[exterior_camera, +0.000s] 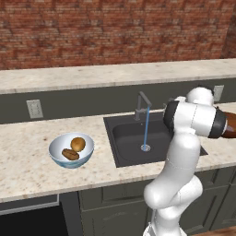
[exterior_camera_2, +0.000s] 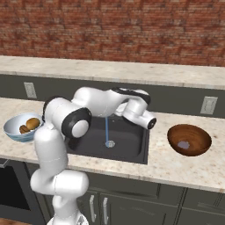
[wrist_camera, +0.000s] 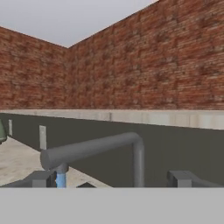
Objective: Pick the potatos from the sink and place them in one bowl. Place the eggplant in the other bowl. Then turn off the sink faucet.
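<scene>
My arm reaches over the sink (exterior_camera: 138, 138). The faucet (wrist_camera: 105, 148), water running, stands just ahead of my pincer (wrist_camera: 113, 179), spout between its released, wide-spread tips. Both potatoes (exterior_camera: 74, 148) lie in the pale bowl (exterior_camera: 57, 150); the eggplant (exterior_camera_2: 183, 144) lies in the brown bowl (exterior_camera_2: 197, 147).

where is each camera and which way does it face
Left base view: behind the arm's left, looking down at the sink, running faucet and pale bowl holding potatoes; arm at lower right.
Right base view: behind its right, same sink and running water, plus the brown bowl holding the eggplant; arm at lower left.
Hand view: level along the open tool at the spout; fingertips below.
All share the running water.
</scene>
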